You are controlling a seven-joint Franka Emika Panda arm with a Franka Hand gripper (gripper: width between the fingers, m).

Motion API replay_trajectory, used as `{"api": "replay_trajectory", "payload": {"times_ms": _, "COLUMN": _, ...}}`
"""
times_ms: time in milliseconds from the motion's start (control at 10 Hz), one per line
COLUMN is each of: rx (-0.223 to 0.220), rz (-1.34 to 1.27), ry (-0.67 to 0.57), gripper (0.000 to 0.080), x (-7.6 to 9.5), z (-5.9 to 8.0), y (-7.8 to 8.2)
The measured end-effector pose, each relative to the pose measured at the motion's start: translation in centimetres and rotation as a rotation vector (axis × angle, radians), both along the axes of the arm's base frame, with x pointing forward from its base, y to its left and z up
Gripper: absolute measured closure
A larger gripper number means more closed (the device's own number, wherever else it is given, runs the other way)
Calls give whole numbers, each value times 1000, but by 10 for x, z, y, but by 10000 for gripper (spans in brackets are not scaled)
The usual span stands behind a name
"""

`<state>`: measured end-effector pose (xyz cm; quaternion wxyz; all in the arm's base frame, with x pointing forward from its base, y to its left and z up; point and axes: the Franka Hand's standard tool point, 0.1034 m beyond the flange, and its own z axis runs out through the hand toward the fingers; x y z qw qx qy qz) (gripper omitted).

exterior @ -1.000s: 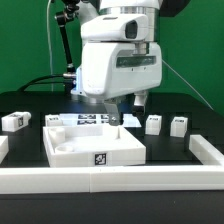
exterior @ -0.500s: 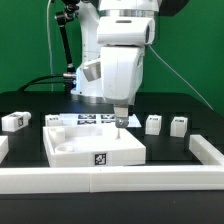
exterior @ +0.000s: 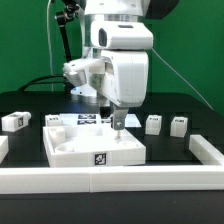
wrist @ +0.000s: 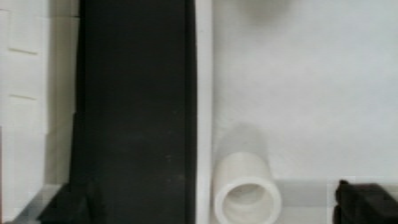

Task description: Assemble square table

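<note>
1 leg lies well to the exterior view's left of the square top; a 2nd leg sits by its far corner. The end effector hangs over the top, wide open, empty. To the exterior view's right stand a 3rd leg and a 4th leg.

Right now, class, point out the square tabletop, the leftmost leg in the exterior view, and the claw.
square tabletop (exterior: 75, 153): exterior view, on its front rim wall.
leftmost leg (exterior: 14, 121): exterior view, middle of the block.
claw (exterior: 118, 124): exterior view, between its fingertips.
</note>
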<state>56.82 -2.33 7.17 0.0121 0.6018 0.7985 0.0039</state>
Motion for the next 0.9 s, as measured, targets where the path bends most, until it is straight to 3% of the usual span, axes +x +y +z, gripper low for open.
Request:
{"api": "replay_trajectory", "payload": {"times_ms": 500, "rx": -9, "rz": 44, "ry": 11, "gripper": 150, "x": -2, "z": 0, "y": -10}}
{"api": "replay_trajectory", "payload": {"times_ms": 700, "rx": -6, "rz": 25, "ry": 16, "gripper": 150, "x": -29, "z": -5, "y": -11}}
{"api": "replay_trajectory", "payload": {"times_ms": 900, "rx": 0, "rz": 15, "ry": 56, "gripper": 150, "x": -63, "z": -20, "y": -16}}
